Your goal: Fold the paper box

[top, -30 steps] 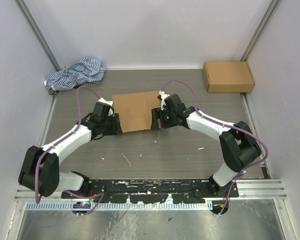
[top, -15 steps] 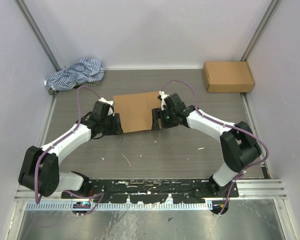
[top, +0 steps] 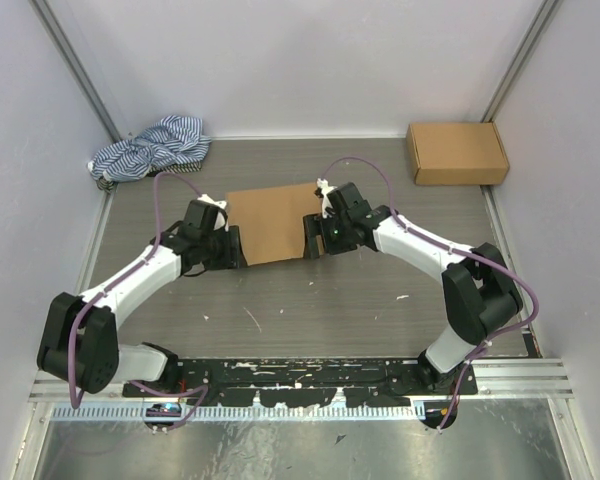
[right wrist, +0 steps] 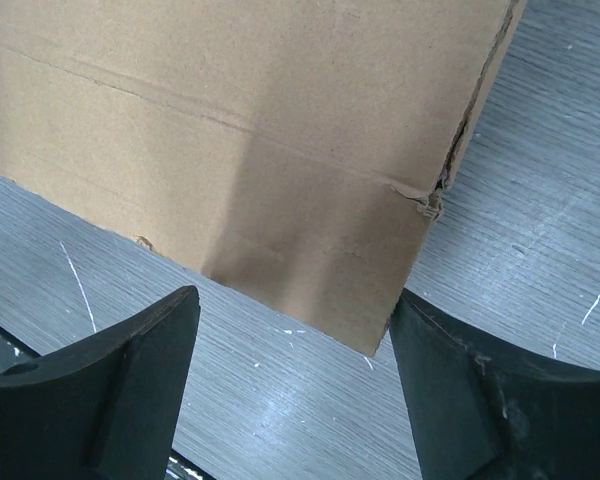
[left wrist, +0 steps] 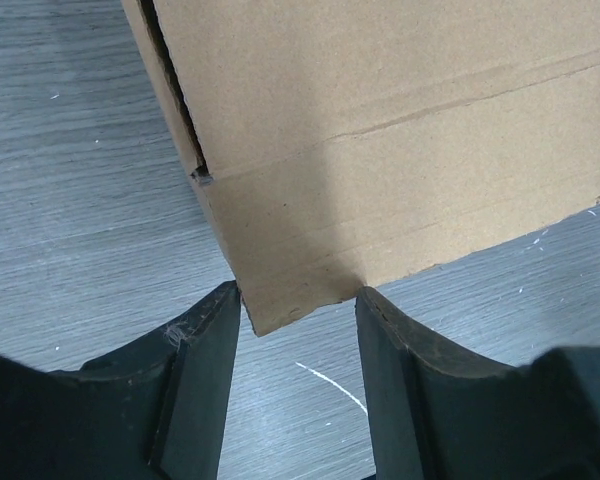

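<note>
Top external view: left gripper and right gripper are sitting unclenched, straddling near corners of the paper box.

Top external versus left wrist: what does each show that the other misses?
Top external only: the whole paper box, the right gripper at its right edge, a striped cloth and a second cardboard box at the back. Left wrist only: the box's side slit and crease close up, its corner between the left gripper's fingers. Both: the box lying on the table.
</note>
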Controlling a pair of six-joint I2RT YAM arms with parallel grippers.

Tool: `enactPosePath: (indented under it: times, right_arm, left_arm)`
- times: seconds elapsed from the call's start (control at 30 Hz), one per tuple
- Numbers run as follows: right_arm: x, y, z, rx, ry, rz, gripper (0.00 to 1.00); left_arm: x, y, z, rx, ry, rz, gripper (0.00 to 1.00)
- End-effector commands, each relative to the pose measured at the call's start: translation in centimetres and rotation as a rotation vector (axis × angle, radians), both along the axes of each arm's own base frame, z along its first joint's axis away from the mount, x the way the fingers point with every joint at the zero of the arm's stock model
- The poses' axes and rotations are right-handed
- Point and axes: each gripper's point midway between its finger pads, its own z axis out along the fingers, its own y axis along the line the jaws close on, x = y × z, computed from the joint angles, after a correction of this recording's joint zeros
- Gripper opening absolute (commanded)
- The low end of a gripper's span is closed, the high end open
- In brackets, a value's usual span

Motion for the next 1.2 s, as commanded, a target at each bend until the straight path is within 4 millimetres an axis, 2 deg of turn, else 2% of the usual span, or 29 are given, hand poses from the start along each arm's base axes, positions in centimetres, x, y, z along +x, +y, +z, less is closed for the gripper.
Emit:
enactPosePath:
  times: [0.0,0.33,0.5,0.87,1.17]
  right_arm:
    - [1.1,1.9,3.3,0.068,-0.056,0.036,0.81]
    - [1.2,2.3,3.3,0.066,-0.035,0.047,0.81]
    - [1.1,2.2,2.1,0.051,-0.015,0.050,0.82]
    - [1.5,1.6,-0.7,-0.005,0.003,0.030,0.81]
    - [2.6,0.6,-2.3,-0.061,-0.027,-0.023,0.81]
  left_arm:
    - [0.3,-1.1,1.7,-0.059,-0.011,-0.028,0.57]
    - [0.3,-1.3,1.3,-0.064,0.018,-0.043,0.57]
    - [0.4,-1.0,0.9,-0.049,0.020,-0.039,0.57]
    - [1.1,-0.2,-1.3,0.003,0.029,-0.011,0.56]
    - [1.8,0.3,-1.5,0.030,0.008,0.011,0.56]
